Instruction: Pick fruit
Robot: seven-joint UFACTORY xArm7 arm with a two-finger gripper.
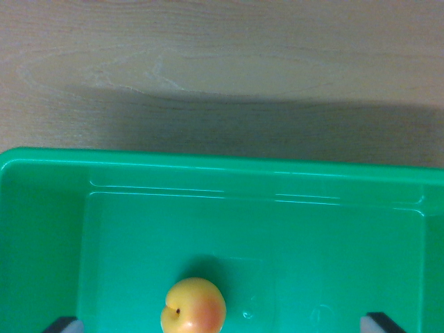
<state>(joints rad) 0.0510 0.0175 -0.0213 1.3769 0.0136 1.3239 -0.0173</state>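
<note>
A yellow-orange fruit, like a peach or apricot (193, 306), lies on the floor of a green plastic bin (208, 166), at the bottom centre of the wrist view. Its stem dimple faces the view's left. Two dark fingertips of my gripper (222, 325) poke in at the bottom edge, one fingertip (64, 325) at the left and the other at the right. They stand far apart, with the fruit between them, nearer the left one. Nothing is held.
The bin's far wall and rim run across the middle of the view. Beyond it lies a light wooden tabletop (222, 62) with a dark shadow band along the bin.
</note>
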